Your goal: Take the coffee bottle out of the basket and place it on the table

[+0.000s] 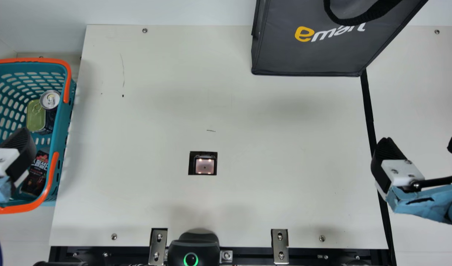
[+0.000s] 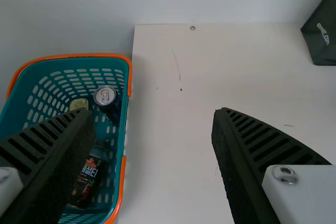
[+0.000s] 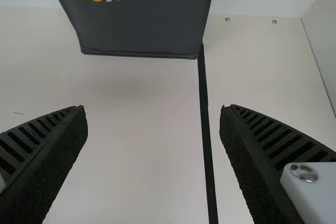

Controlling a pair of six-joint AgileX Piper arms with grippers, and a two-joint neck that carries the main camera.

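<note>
**Straddle, then lift clear**

The left gripper has wide-set fingers, as has the right gripper. Lower left in the left wrist view, the coffee bottle sits inside the basket. Best straddle its sides, avoid the can, close snugly, rise straight.

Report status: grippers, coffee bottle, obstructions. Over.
Left gripper open by the basket, right gripper open above the table. Coffee bottle in the basket, ungripped. Can and tin also inside, apparently not blocking.
</note>
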